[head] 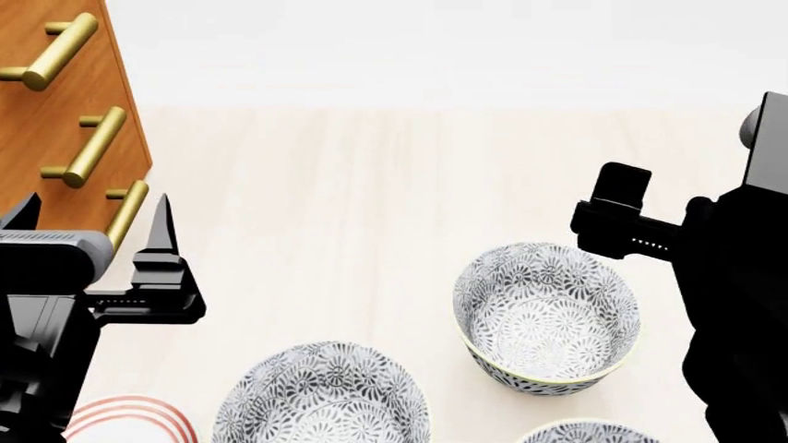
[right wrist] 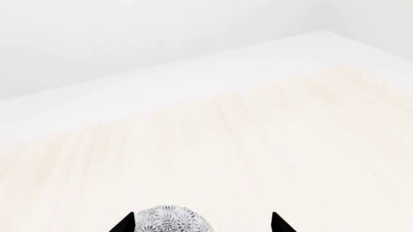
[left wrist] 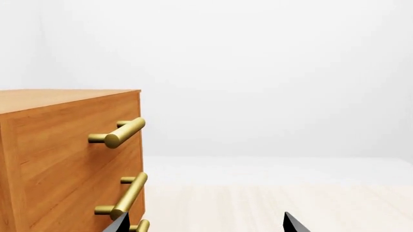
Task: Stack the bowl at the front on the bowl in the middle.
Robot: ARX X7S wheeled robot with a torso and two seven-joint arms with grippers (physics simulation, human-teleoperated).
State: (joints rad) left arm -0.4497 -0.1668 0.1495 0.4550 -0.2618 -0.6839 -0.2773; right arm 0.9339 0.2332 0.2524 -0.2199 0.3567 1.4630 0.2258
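The pale wooden counter [head: 369,185] carries everything. At its far left corner stands the orange-brown wooden drawer cabinet with brass bar handles [head: 50,101]. My two arms hang over the counter with the bowls between them.

Three grey floral-patterned ceramic bowls show in the head view. The middle bowl [head: 547,317] sits right of centre and shows whole. The left-hand bowl [head: 323,397] lies near the front edge, partly cut by the frame. The front bowl [head: 589,432] is only a sliver of rim at the very front edge, just in front of the middle one. I judge this sliver to be the one I must lift.

My right jaws [head: 612,214] hover just beyond the middle bowl's far right rim, nearer both task bowls than my left jaws [head: 92,242], which hang by the cabinet, well apart from them. So the right arm suits. The front bowl lies toward me from the right jaws, past the middle bowl; I would draw back over it. A round bowl offers no long axis; any rim point serves.

In each wrist view the tips stand spread: both jaws are wide and hold nothing.
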